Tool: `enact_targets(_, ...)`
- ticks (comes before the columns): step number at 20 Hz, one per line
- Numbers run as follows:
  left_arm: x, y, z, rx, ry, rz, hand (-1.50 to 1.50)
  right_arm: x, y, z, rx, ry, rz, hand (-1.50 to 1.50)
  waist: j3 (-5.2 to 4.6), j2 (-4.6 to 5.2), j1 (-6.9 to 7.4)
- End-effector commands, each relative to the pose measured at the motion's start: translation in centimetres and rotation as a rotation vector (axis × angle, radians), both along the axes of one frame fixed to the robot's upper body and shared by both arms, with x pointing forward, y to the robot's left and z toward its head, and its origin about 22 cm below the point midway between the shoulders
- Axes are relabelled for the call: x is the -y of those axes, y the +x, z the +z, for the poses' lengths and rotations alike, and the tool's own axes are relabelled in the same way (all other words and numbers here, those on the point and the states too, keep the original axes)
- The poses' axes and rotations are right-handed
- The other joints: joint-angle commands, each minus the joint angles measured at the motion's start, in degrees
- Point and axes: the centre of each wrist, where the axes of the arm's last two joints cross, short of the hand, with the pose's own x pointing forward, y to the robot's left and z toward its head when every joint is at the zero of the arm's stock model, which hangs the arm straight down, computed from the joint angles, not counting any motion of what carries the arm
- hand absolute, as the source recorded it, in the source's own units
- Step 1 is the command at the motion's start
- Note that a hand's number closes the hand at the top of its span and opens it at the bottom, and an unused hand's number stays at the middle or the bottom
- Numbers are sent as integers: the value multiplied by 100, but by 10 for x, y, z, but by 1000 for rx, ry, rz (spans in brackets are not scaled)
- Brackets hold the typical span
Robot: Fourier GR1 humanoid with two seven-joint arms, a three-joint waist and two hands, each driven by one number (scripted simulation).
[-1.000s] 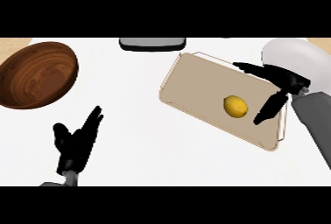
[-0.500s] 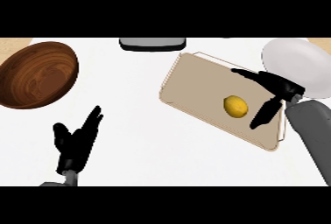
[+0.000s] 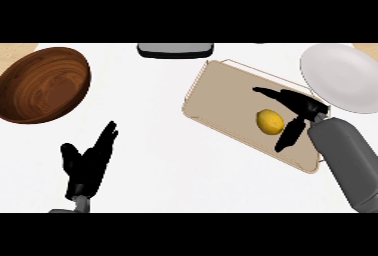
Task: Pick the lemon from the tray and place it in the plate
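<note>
Lemon [image 3: 270, 121]: yellow, lying on tray, right of centre, btwn thumb and fingers of right robot hand; contact w/ hand can't tell.
Tray [image 3: 221, 100]: beige, rectangular, tilted, centre-right of frame, on white counter [image 3: 184, 165].
Plate [image 3: 341, 75]: pale grey, upper right, just beside tray's upper right edge, nothing on it.
Right robot hand [image 3: 304, 111]: over tray, spread open around lemon, fingers above it toward upper left, thumb below it; not closed on it. Grey forearm in from lower right.
Left robot hand [image 3: 88, 162]: lower left, open, fingers straight and pointing up, resting, holding nothing.
Bowl [image 3: 43, 84]: brown wooden, upper left.
Dark grey object [image 3: 175, 49]: top centre edge, partly cut off, unclear what.
</note>
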Motion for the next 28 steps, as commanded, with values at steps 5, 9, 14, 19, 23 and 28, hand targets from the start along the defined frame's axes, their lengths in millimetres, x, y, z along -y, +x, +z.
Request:
enact_targets(5, -5, -1, -5, -51, 11, 4, 0, 5, -11, -6, 57, -75, 135, 150, -35, 16, -35)
enact_targets(9, -7, -1, -13, -66, -2, -11, 0, -19, -4, -22, 98, -76, 115, 150, -34, 25, -9)
enact_targets(14, 11, 12, 0, -49, -9, -22, 0, -52, 20, -7, 127, -169, -308, 150, -40, 62, 86)
enact_targets(19, 9, 6, -1, -51, -6, -39, 0, -94, 33, 11, 248, -256, -738, 150, -57, 55, 219)
enact_targets(23, 10, 7, -1, -40, 9, -49, 0, -132, 44, 54, 595, -164, -884, 150, -45, 75, 259)
enact_targets(28, 18, 2, -6, -53, -15, -55, 0, -154, 48, 57, 791, -152, -1077, 150, -41, 85, 209)
